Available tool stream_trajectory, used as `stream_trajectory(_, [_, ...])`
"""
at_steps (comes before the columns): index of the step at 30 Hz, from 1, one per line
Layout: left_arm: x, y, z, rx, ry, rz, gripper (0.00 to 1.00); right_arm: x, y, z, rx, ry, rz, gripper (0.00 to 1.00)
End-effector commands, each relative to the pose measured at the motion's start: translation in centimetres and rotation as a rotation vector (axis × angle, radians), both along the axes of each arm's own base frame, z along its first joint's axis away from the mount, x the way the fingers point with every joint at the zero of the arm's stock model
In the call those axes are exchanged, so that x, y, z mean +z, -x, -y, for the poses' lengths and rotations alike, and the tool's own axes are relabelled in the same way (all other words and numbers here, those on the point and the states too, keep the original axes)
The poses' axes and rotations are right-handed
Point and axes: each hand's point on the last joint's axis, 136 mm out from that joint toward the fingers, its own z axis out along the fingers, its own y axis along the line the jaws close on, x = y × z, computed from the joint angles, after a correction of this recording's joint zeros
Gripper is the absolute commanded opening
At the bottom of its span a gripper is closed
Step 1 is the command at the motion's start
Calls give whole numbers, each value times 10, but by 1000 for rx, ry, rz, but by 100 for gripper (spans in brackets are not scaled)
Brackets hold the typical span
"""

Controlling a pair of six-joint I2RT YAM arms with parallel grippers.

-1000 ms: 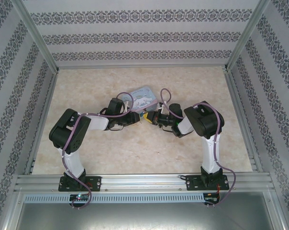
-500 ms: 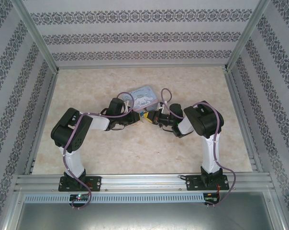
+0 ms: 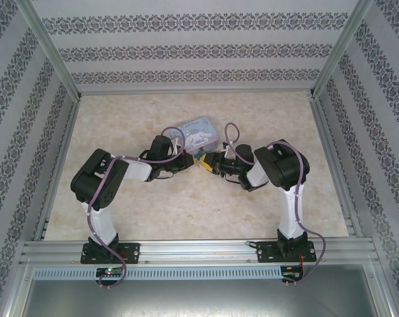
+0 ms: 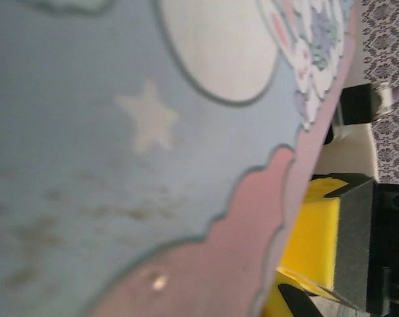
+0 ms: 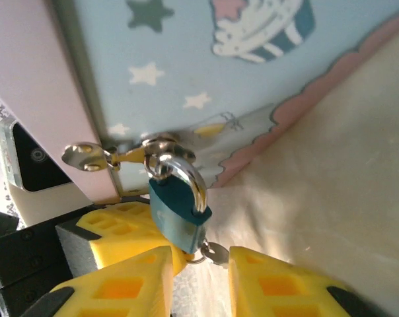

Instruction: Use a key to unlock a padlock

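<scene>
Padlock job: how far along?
Done: the key appears seated in the bottom of the padlock. In hand: the right gripper straddles the key head, jaws apart; the left gripper is shut by the tin box. To do: the shackle is closed through the hasp, so turn and release.

Small teal-blue padlock with the key in its underside, just ahead of the right gripper.

The padlock hangs tilted, its silver shackle hooked through a metal hasp and apparently seated in the body on both sides. Its body sits directly beyond the gap between the right gripper's yellow fingertips, a little toward the left one. The key is tiny and silvery. Its round head and a small ring poke out below the body, in the gap and close against the right fingertip; contact cannot be told. Its blade is hidden inside the lock.
</scene>
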Motion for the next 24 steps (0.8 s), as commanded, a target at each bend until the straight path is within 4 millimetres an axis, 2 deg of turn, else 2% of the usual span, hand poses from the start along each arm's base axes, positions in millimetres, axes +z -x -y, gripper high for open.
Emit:
stream_trajectory(1, [9, -2, 8, 9, 46, 25, 0, -11, 9, -1, -20, 17, -43, 29])
stream_trajectory(8, [9, 1, 12, 13, 59, 7, 0, -8, 6, -5, -61, -13, -25, 29])
stream_trajectory(15, [6, 5, 13, 20, 76, -14, 0, 1, -6, 0, -122, -38, 1, 31])
stream_trajectory(19, [4, 8, 12, 28, 90, -26, 0, 7, -13, 1, -148, -47, 12, 35])
stream_trajectory(24, [2, 11, 12, 38, 98, -33, 0, 15, -21, -2, -152, -66, 21, 35])
